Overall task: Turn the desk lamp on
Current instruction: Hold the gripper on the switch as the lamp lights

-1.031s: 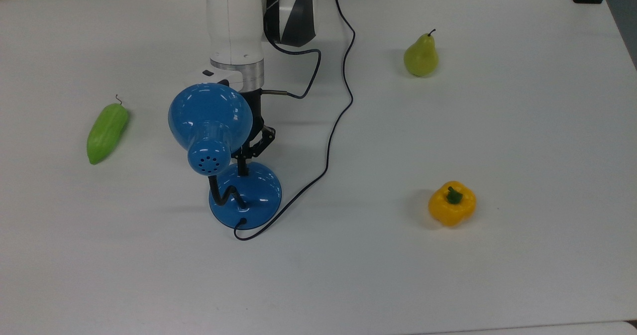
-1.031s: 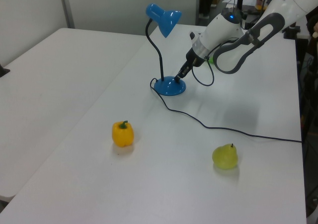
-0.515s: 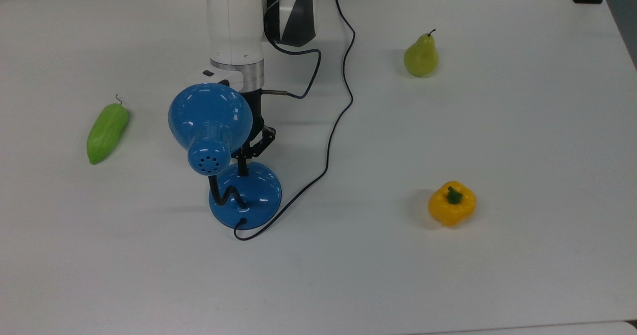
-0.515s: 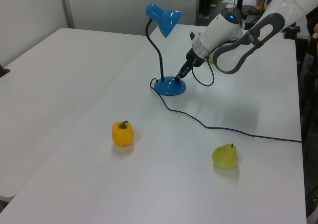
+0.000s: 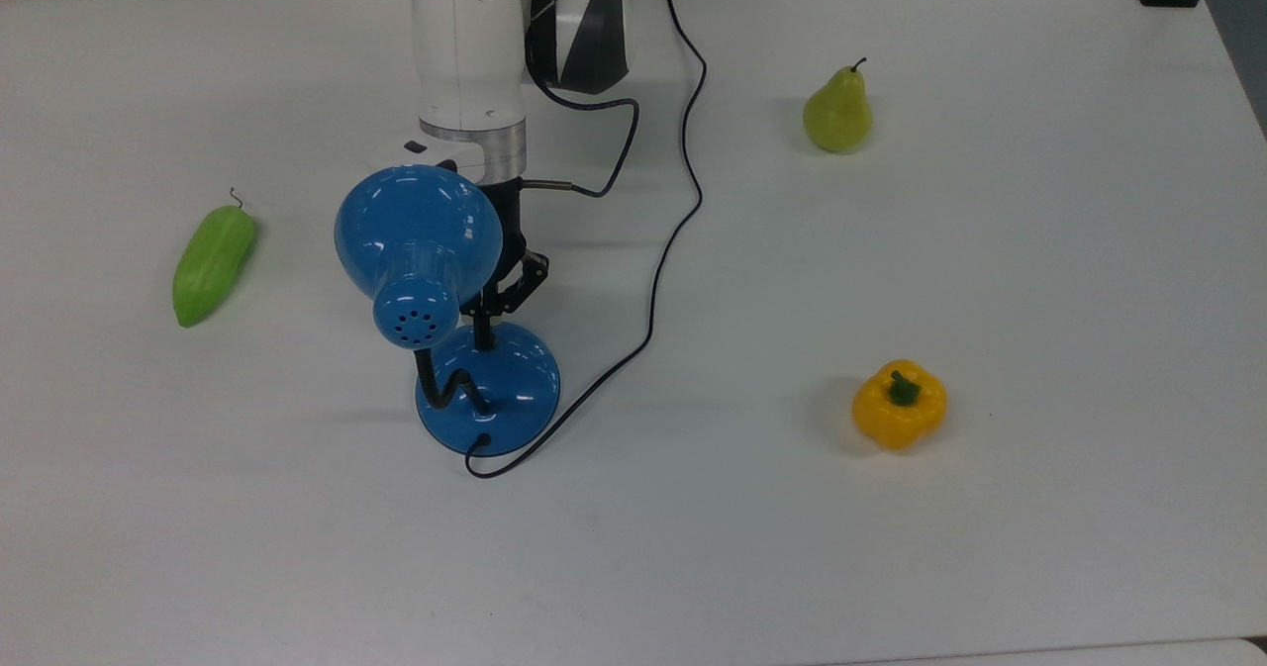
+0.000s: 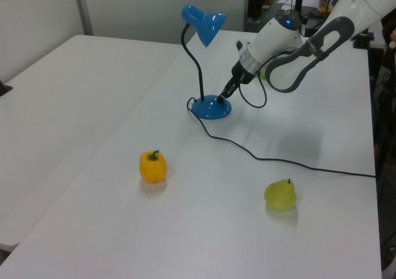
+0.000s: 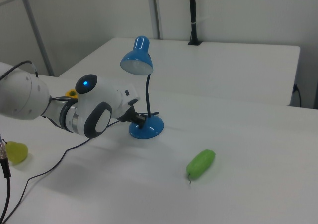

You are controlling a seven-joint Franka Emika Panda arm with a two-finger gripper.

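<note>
Blue and glossy, the desk lamp (image 5: 436,290) stands near the middle of the white table (image 5: 891,567), its round base (image 6: 211,107) well back from every edge. The pincer (image 5: 482,328) comes down at a slant with its tip on the base's domed top, beside the black neck (image 6: 197,65); its fingers are pressed together. The lamp's black cord (image 5: 665,240) trails from the base toward the top view's upper edge. A green cucumber (image 5: 212,262) lies well apart on the top view's left; a pear (image 5: 837,112) and yellow bell pepper (image 5: 899,405) sit well apart on its right, with bare table between.
</note>
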